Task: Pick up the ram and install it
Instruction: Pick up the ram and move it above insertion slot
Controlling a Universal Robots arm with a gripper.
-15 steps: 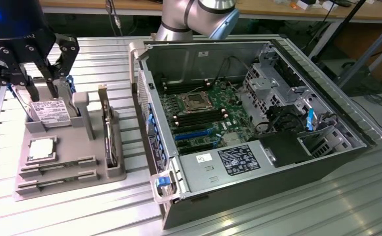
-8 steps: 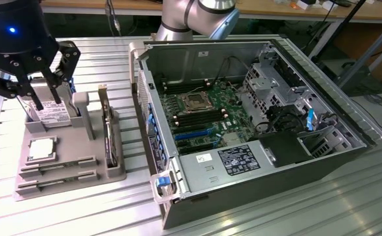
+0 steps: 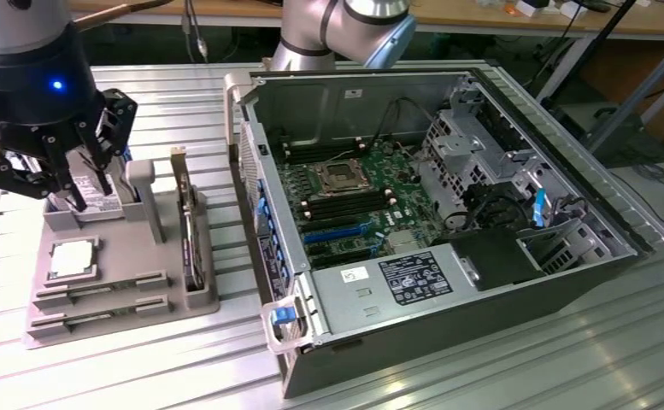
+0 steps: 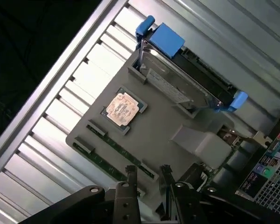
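Hovering above the tray (image 4: 163, 123), part-open and empty, the gripper (image 4: 148, 171) could knock the ram (image 4: 109, 160) askew if it descends off-centre.

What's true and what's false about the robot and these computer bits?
1. The computer case is open, so you can see the motherboard. True.
2. The end effector is holding the ram. False: it is open and empty, and the ram lies in the gray tray.
3. The processor chip sits on the gray tray. True.
4. The hard drive has red clips. False: its clips are blue.
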